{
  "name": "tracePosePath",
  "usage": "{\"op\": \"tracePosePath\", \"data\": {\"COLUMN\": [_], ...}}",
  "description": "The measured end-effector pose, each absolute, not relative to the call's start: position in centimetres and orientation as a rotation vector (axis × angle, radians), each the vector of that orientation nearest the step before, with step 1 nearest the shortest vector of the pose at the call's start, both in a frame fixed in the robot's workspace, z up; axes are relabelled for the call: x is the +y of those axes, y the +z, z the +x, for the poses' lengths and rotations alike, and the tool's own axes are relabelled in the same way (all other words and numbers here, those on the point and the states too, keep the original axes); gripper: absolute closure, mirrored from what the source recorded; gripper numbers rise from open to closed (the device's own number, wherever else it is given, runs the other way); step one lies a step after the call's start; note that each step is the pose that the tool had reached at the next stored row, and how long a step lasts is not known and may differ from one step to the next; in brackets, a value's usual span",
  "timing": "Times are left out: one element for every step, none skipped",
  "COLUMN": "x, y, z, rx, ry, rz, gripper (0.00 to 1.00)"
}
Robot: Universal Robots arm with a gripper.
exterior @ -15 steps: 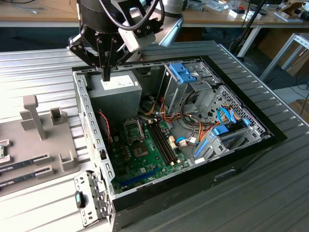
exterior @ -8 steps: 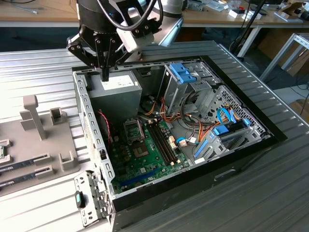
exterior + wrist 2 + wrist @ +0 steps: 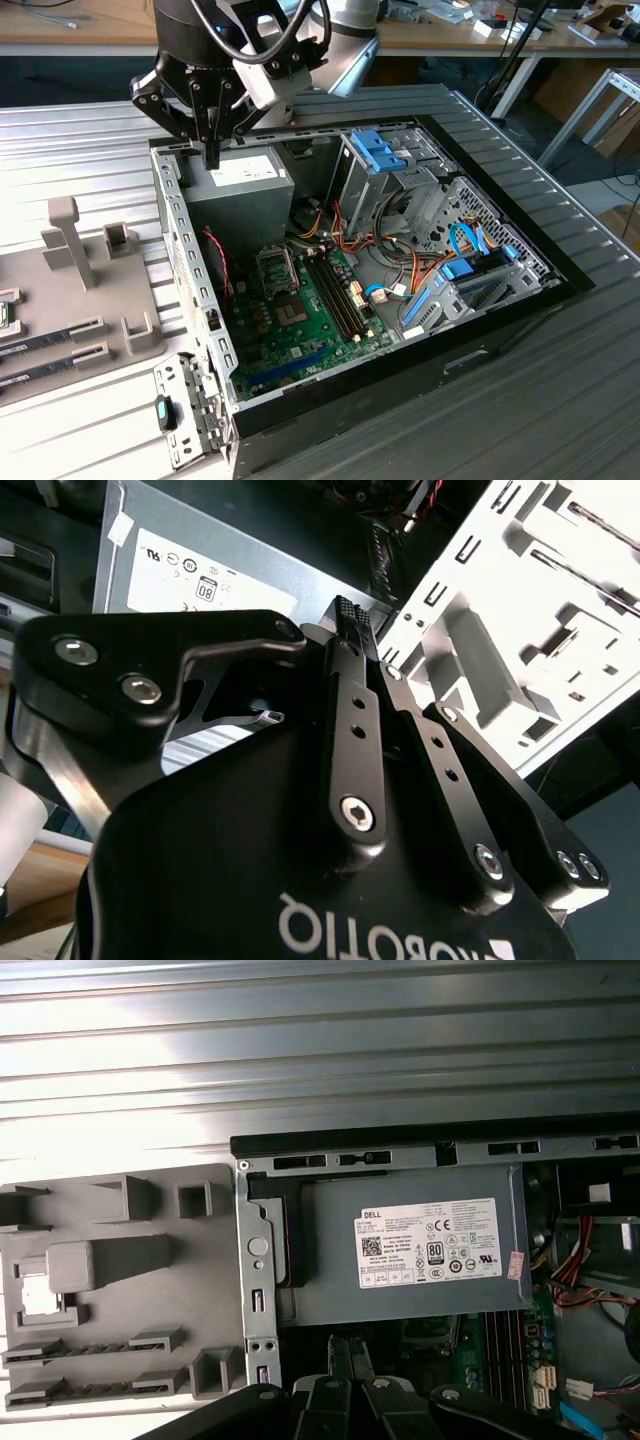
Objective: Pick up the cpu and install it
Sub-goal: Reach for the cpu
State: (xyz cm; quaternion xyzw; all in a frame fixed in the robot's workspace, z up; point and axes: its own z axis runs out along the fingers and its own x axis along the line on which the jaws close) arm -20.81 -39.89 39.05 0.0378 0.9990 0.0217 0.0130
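My gripper (image 3: 211,152) hangs over the near-left corner of the grey power supply box (image 3: 240,195) in the open computer case, its fingers (image 3: 348,620) pressed together with nothing between them. In the first wrist view the fingertips (image 3: 341,1352) sit at the power supply's (image 3: 410,1250) edge. A pale flat square that I take for the cpu (image 3: 34,1296) lies in a recess of the grey fixture tray (image 3: 120,1360), well away from the gripper. The silver socket frame (image 3: 278,268) sits on the green motherboard (image 3: 300,335) below the power supply.
The tray (image 3: 95,300) on the exterior view's left has a tall post (image 3: 66,238) and memory sticks (image 3: 50,335) in slots. Drive cages (image 3: 385,160), coloured cables (image 3: 400,275) and the case walls (image 3: 185,270) crowd the case. A small dark chip (image 3: 292,315) sits on the board.
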Motion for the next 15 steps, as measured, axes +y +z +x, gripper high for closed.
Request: {"op": "tracePosePath", "data": {"x": [-39.89, -39.9, -39.9, -39.9, -39.9, -39.9, -39.9, -39.9, -39.9, -39.9, -39.9, -39.9, -39.9, -39.9, -39.9], "y": [39.05, 39.03, 39.03, 39.03, 39.03, 39.03, 39.04, 39.03, 39.03, 39.03, 39.03, 39.03, 39.03, 39.03, 39.02], "z": [-20.82, -20.83, -20.83, -20.83, -20.83, -20.83, -20.83, -20.83, -20.83, -20.83, -20.83, -20.83, -20.83, -20.83, -20.83], "rx": [3.113, 3.112, 3.112, 3.113, 3.113, 3.112, 3.113, 3.113, 3.112, 3.113, 3.112, 3.113, 3.113, 3.112, 3.112], "ry": [0.068, 0.068, 0.066, 0.066, 0.066, 0.066, 0.065, 0.065, 0.065, 0.065, 0.065, 0.065, 0.065, 0.065, 0.065], "rz": [0.118, 0.118, 0.118, 0.118, 0.118, 0.118, 0.118, 0.118, 0.118, 0.118, 0.118, 0.118, 0.118, 0.118, 0.118], "gripper": [0.89, 0.89, 0.89, 0.89, 0.89, 0.89, 0.89, 0.89, 0.89, 0.89, 0.89, 0.89, 0.89, 0.89, 0.89]}}
